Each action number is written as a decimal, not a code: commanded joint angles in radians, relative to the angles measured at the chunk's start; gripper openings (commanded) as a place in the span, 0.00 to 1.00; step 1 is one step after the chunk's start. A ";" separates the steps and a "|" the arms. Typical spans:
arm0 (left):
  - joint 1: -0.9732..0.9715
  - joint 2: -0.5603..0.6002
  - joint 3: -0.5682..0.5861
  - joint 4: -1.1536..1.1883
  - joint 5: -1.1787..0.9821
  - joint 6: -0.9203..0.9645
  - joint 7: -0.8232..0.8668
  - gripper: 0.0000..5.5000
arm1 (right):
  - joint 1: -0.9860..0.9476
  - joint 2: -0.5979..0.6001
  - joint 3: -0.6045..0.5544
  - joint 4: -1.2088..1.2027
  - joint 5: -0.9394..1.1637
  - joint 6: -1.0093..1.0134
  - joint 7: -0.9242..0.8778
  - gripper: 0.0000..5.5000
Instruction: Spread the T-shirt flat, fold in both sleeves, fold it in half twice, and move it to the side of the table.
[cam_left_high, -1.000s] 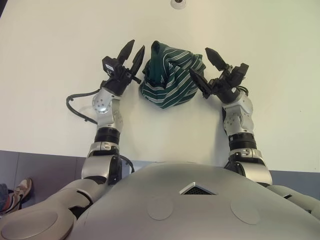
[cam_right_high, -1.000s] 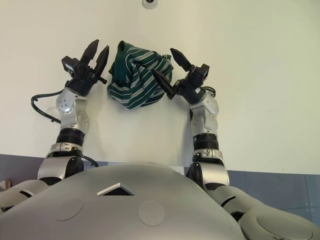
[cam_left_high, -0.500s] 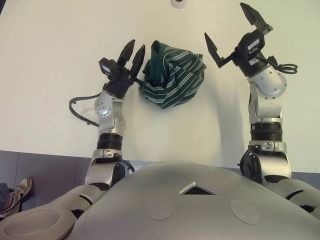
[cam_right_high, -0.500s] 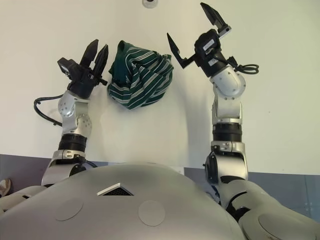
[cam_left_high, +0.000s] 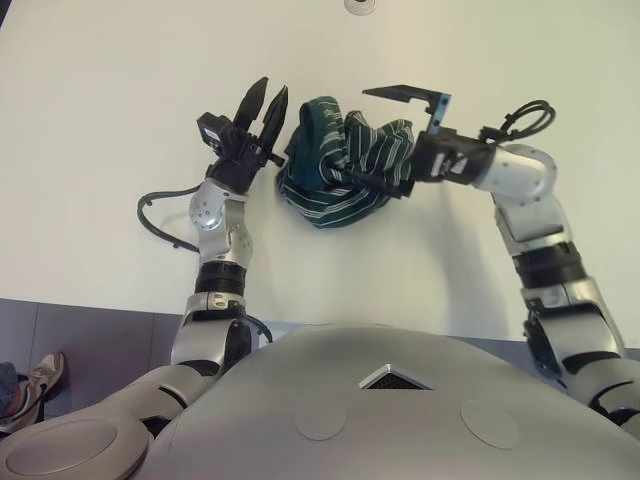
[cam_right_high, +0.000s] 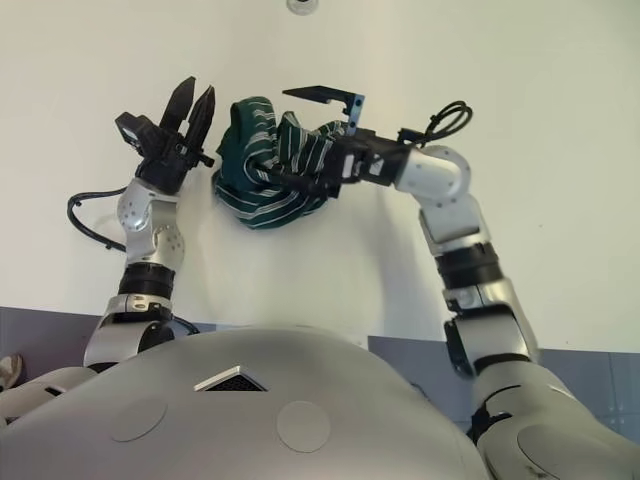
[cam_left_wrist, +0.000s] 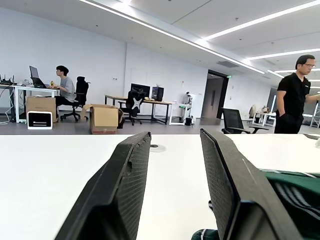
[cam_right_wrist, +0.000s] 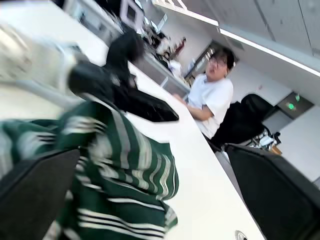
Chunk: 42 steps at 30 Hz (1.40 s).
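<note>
A plain white tabletop (cam_left_high: 100, 80) carries a crumpled dark green T-shirt with white stripes (cam_left_high: 335, 185), bunched up near its middle. The left gripper (cam_left_high: 272, 88) stands just beside the shirt's left edge, fingers slightly parted and empty. The right gripper (cam_left_high: 358, 132) lies sideways, fingers spread wide around the shirt's right-hand folds, not clenched.

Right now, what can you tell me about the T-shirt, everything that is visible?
The T-shirt is dark green soft cloth with thin white stripes, bunched into a crumpled heap, not yet spread. It lies on the white table. The open right claw straddles it, one finger across its folds, the other above. The open left claw stands close beside its left edge; contact cannot be judged.
</note>
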 joint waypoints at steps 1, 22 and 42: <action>0.004 0.006 0.004 -0.008 0.007 0.003 0.000 0.33 | 0.122 -0.124 0.020 -0.121 0.072 -0.006 0.115 0.98; -0.015 -0.006 -0.006 0.018 0.036 -0.003 0.015 0.33 | -0.368 0.098 -0.032 0.477 -0.338 0.050 -0.376 0.98; -0.022 -0.009 -0.014 0.043 0.062 -0.016 0.025 0.33 | 0.287 -0.311 0.130 -0.173 0.062 -0.093 0.104 0.98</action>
